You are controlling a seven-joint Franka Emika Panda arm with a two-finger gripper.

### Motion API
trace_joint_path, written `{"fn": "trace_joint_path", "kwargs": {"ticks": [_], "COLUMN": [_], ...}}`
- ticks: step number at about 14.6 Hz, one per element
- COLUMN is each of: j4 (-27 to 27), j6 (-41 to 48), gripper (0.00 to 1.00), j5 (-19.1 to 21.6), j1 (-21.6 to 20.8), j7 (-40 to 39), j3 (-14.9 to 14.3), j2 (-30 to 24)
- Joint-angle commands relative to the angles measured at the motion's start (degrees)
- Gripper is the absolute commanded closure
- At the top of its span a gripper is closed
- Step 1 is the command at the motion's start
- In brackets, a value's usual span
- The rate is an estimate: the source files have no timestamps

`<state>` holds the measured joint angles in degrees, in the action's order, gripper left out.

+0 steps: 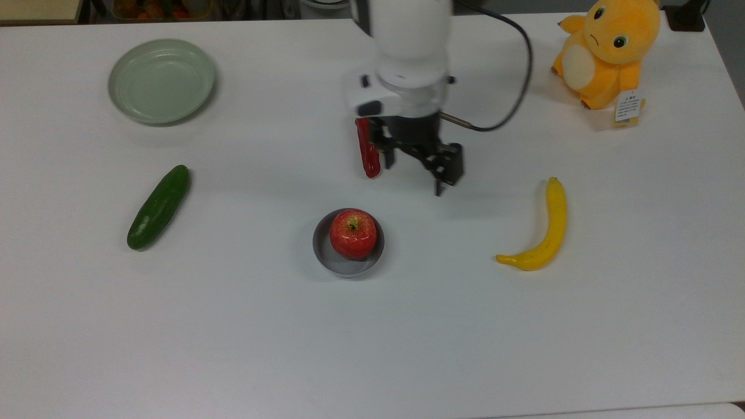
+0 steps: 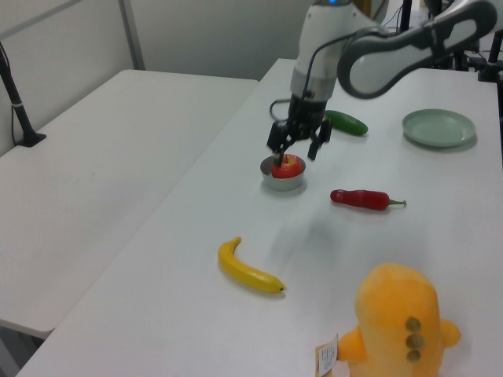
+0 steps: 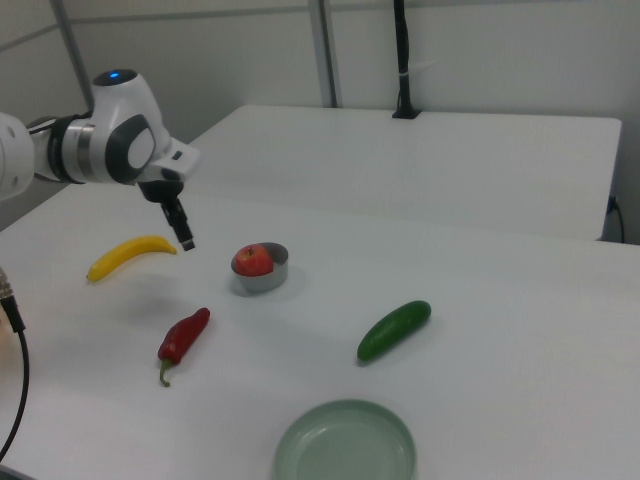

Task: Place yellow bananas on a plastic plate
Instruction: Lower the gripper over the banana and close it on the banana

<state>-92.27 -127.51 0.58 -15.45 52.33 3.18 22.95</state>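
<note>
Pincer [image 1: 414,176] open wide and empty, fingers pointing down, hanging above the white bench [image 1: 372,326] between the red chili pepper [image 1: 366,152] and the banana [image 1: 542,231] in the top view. In the left view, same pincer [image 2: 297,149] just above and beside the red apple [image 2: 288,166], not touching it. In the right view, pincer [image 3: 183,232] between banana [image 3: 128,254] and apple [image 3: 253,260].

Banana flat on the bench at the top view's right, curved, dark tip toward the far edge, well apart from the pale green plate [image 1: 161,80] at the top view's far left. Plate bare inside; seen also at the left view's far right [image 2: 438,127] and the right view's near edge [image 3: 345,443].

Apple [image 1: 353,233] sitting in a small grey dish [image 1: 348,265] mid-bench. Chili pepper lying just left of the pincer in the top view, partly behind the arm's wrist; lying free in the left view [image 2: 361,199] and the right view [image 3: 183,337]. Cucumber [image 1: 159,207] at the top view's left, near the plate but apart from it. Orange-yellow plush toy [image 1: 608,51] with a paper tag at the top view's far right corner.
</note>
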Motion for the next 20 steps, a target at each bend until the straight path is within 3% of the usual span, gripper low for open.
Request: {"fn": "trace_joint_path", "kwargs": {"ticks": [1, 5, 8, 12, 20], "j4": [6.8, 8.0, 17.1, 17.9, 18.0], "j6": [-0.6, -7.9, -8.3, -16.3, -16.7], "gripper": [0.00, 0.00, 0.00, 0.00, 0.00], "j5": [-0.1, -0.4, -0.6, -2.9, -5.9], "j1": [-5.0, -11.4, -18.5, -21.8, -22.8], "j7": [11.5, 19.0, 21.0, 20.9, 20.8], "j3": [-0.6, -1.7, -7.5, -8.2, -8.1], "j2": [5.2, 7.7, 16.1, 18.9, 21.7]}}
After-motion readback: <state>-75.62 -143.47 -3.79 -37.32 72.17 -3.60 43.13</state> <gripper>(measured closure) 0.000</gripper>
